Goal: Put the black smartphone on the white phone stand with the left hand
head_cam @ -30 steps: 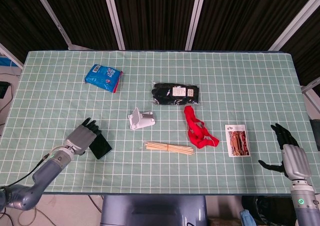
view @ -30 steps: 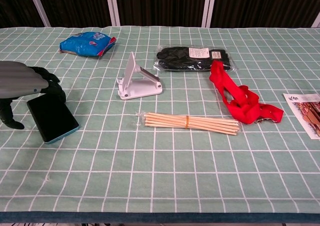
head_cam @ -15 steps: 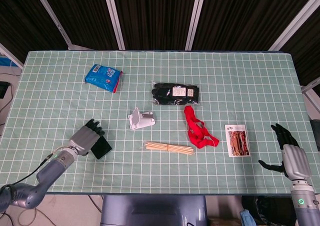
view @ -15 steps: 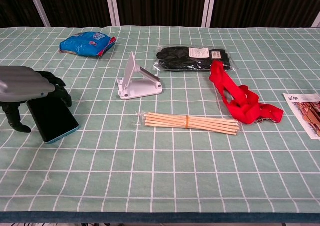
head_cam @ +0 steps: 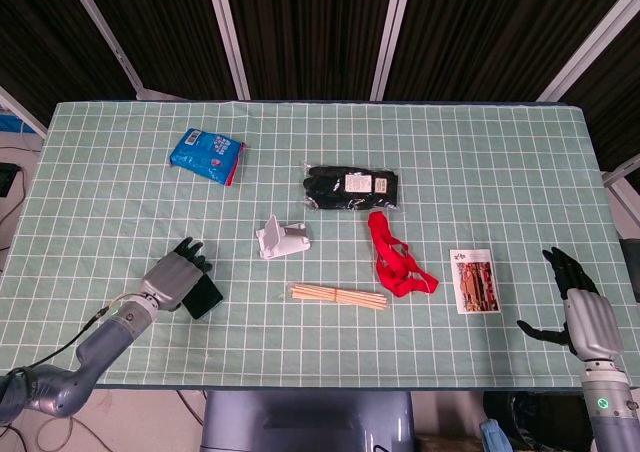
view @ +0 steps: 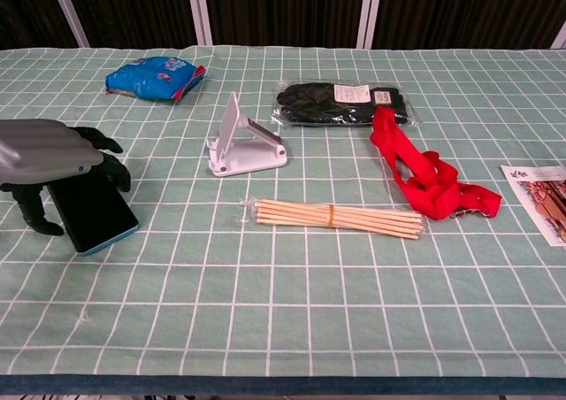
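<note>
The black smartphone [view: 93,212] lies flat near the tabletop's left front edge — stiff, probably slippery; left hand [view: 49,157] arches over it, fingers spread, not gripping — take the long edges.

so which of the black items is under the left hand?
The flat black smartphone with the teal edge, near the table's front left, partly covered by the left hand. The other black item, the bagged black gloves, lies beyond the stand.
</note>
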Robot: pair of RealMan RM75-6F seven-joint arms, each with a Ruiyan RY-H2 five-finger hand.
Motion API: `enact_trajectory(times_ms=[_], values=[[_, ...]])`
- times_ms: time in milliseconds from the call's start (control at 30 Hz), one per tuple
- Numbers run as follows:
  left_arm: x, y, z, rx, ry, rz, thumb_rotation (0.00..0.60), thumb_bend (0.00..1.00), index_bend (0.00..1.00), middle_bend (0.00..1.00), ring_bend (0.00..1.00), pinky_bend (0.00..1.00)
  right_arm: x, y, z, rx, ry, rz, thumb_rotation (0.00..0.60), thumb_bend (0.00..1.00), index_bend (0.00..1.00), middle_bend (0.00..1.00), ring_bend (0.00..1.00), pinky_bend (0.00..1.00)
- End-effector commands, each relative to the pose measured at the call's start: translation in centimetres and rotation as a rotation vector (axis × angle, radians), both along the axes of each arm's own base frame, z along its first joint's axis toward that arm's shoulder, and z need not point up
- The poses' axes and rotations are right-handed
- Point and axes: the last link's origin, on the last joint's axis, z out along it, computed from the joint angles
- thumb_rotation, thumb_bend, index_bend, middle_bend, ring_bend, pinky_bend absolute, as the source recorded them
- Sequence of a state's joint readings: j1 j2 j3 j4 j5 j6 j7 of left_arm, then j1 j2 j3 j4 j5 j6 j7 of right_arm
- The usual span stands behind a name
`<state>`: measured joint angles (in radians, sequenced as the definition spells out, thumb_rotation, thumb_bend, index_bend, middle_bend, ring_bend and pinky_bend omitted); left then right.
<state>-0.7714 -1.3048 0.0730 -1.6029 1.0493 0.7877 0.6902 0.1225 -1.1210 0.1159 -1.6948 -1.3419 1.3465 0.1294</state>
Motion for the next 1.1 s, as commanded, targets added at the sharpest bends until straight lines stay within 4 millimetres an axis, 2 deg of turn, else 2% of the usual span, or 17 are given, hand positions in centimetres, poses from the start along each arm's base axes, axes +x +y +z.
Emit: enact_trajectory(times_ms=[33,267,467,600,833,1100], values=[[-0.1,0.0,0.0,0.000,0.000,0.001,0.600,0.15,0.23,0.26,0.00,0.00,0.0,0.0,0.0,0.000,0.000,0.000,0.600,0.11,0.00,0.00,0.00,0.15],[-0.3,0.0,-0.2,-0.001,0.002,-0.001,0.600,0.16,0.24,0.27,0.00,0.00,0.0,0.0,0.0,-0.002,0.000,-0.001,0.600,0.11,0.00,0.00,0.00,0.15],[-0.4,-0.1,-0.3,0.003,0.000,-0.003,0.600,0.19,0.31,0.36,0.00,0.00,0.0,0.0,0.0,-0.006,-0.004,0.000,0.600,0.11,0.00,0.00,0.00,0.15],[-0.6,-0.3,-0.4,0.003,-0.002,-0.008,0.600,0.29,0.43,0.48,0.03,0.00,0.0,0.0,0.0,-0.006,-0.005,0.001,0.600,0.12,0.00,0.00,0.00,0.15],[-0.5,-0.4,-0.3,0.012,-0.022,-0.028,0.600,0.43,0.53,0.57,0.08,0.00,0.0,0.1,0.1,-0.008,-0.008,0.001,0.600,0.12,0.00,0.00,0.00,0.15],[0.3,0.1,0.7,0.044,-0.047,-0.066,0.600,0.47,0.59,0.63,0.11,0.00,0.0,0.1,0.2,-0.011,-0.012,0.002,0.600,0.12,0.00,0.00,0.00,0.15]])
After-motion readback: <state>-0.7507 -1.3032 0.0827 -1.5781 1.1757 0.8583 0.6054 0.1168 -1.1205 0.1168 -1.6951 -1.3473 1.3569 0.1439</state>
